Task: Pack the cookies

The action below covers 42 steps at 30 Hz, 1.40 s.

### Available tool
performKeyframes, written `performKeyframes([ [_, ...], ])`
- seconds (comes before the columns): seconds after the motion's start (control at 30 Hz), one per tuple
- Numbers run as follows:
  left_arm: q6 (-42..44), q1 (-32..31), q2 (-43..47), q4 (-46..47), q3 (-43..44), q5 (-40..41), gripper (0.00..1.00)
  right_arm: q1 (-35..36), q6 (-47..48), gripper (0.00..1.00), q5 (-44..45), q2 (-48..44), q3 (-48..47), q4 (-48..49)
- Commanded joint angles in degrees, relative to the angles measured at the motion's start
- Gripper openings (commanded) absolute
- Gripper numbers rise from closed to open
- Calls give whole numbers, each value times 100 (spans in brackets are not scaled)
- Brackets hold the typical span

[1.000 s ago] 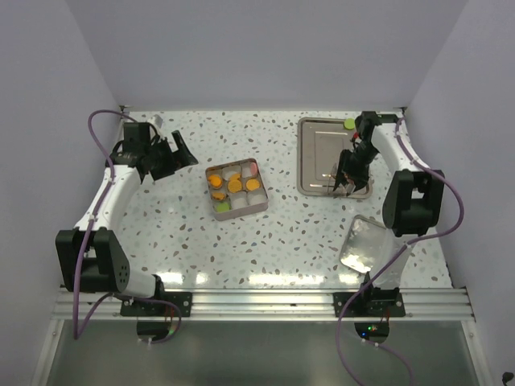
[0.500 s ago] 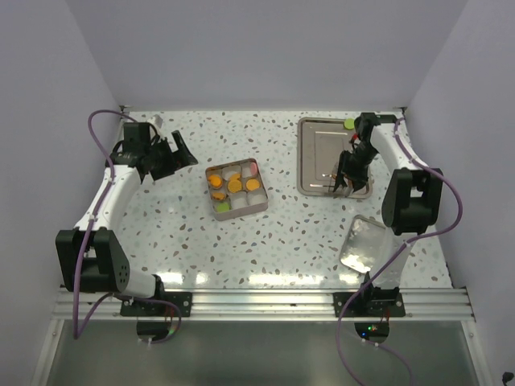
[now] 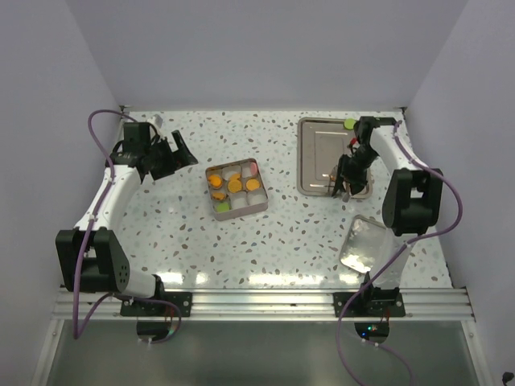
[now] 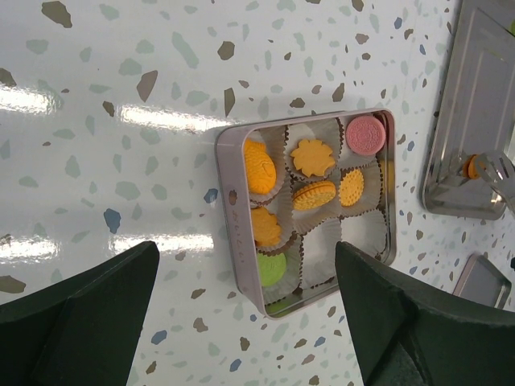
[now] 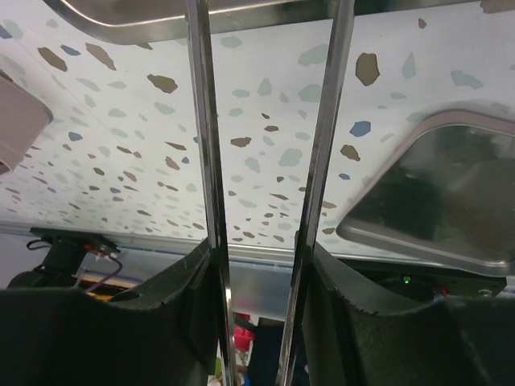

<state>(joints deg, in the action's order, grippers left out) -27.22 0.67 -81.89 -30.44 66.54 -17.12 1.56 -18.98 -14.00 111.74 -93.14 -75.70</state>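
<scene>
Over the last second the right tool has crept slightly down toward the near edge of the tray, at right of centre in the overhead view, while the left tool has not shifted at all. In the left wrist view a small orange cookie sits between the tips of the right tool's long tongs at the tray's lower edge, far right of that frame. So the right tool looks open around that cookie, though the gap is small in that view and partly hidden; the right wrist view shows only the two blades spreading apart toward their tips with a wide gap, and the cookie itself is out of sight there.

I read this as the pick about to be made, with the carry to the tin coming after (a leftward move across the speckled worktop). The tin sits at centre overhead and already holds most of the cookies in white paper cups: orange ones, a pink one at its upper right, a green one lower down. At least one cup near the bottom right looks empty. One more green cookie lies at the tray's top right corner overhead, so work remains after this one.

The left tool hangs at upper left with its jaws spread wide, holding nothing
</scene>
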Motion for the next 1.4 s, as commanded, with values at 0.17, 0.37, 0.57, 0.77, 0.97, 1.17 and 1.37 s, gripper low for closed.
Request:
performKeyframes([
  [0.17,94,-14,41,205,192,-1,96,28,53,38,-305,-425,-819,-480],
  [0.37,86,-14,103,196,157,-19,96,55,-88,36,-612,-566,-942,-507],
  [0.57,86,-14,129,187,140,-45,96,493,-342,36,-1104,-706,-1188,-472],
  [0.77,68,-5,129,196,140,-89,96,1626,-764,36,-1333,-706,-1514,-472],
  [0.97,68,-5,164,187,113,-142,97,2427,-1256,36,-1544,-786,-1505,-130],
  [1.17,33,-23,173,213,69,-177,96,3200,-1590,36,-1632,-646,-1409,231],
  [1.37,50,-23,243,205,17,-177,96,3500,-1714,35,-1580,-478,-1417,407],
])
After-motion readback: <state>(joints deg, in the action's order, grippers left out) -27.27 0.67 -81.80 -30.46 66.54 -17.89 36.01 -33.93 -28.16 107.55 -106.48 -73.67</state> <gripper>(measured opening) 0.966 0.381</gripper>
